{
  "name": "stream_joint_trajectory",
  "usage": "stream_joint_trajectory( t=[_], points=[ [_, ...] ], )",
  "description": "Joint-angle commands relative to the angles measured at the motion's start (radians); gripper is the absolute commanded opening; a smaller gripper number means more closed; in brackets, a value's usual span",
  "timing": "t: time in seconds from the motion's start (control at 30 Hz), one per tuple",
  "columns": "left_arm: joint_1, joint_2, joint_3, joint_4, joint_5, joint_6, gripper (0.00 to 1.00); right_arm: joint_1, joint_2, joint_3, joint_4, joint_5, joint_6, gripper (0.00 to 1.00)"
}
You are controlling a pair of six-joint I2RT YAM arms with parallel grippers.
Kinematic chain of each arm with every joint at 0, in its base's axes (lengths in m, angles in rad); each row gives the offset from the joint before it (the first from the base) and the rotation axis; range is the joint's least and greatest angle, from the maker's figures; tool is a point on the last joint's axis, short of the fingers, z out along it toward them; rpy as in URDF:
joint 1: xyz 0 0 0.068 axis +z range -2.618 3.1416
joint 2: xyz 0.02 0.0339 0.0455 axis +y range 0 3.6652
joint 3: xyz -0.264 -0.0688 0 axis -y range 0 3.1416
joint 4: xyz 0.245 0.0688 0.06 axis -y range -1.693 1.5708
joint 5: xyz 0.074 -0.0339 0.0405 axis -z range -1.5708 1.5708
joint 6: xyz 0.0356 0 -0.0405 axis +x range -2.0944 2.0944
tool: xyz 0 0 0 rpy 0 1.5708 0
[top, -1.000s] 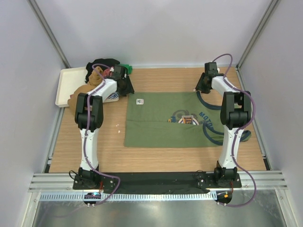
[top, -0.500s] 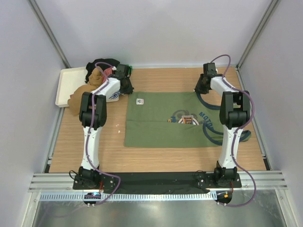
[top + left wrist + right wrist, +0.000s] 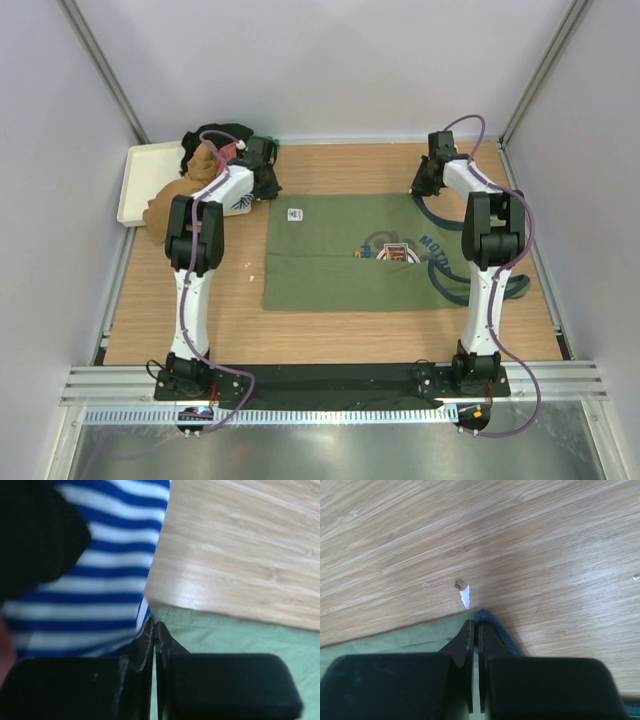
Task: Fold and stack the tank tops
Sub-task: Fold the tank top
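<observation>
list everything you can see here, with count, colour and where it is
green tank top: one, olive with navy trim, partly folded mid-table
striped top: one, blue and white, by the green one's far left corner
heaped tops: several, black, brown, red, bright green, far left, partly on the tray
tray: one, cream, far left
table: one, wood
left gripper: one, black, shut on the green tank top's far left corner
right gripper: one, black, shut on its far right corner

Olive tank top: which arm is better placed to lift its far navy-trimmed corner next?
Right. The right gripper is shut on the navy trim at the far right corner of the olive tank top. The left gripper is shut on the opposite far corner, beside the striped top.
</observation>
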Motion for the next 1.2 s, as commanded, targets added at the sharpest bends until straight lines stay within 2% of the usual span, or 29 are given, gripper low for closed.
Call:
stream_joint_trajectory(
  t=[0.0,0.3,0.5,0.73,1.0,1.17],
  points=[
    [-0.001,-0.132,-0.066,0.079,-0.024,0.020,0.00,0.005,-0.117,-0.018,0.022,0.001,0.002,0.01],
    [-0.022,-0.308,-0.265,0.229,0.022,0.047,0.00,0.005,-0.271,-0.163,0.053,0.001,0.008,0.01],
    [-0.031,-0.392,-0.353,0.234,0.004,0.052,0.00,0.005,-0.352,-0.281,0.079,0.001,0.012,0.01],
    [-0.044,-0.538,-0.532,0.280,-0.016,0.040,0.00,0.005,-0.487,-0.473,0.123,0.001,0.035,0.01],
    [-0.093,-0.696,-0.712,0.306,-0.043,0.024,0.00,0.005,-0.706,-0.683,0.169,0.032,0.055,0.01],
    [-0.114,-0.814,-0.876,0.350,-0.056,0.000,0.00,0.005,-0.841,-0.834,0.186,0.030,0.074,0.01]
  ],
)
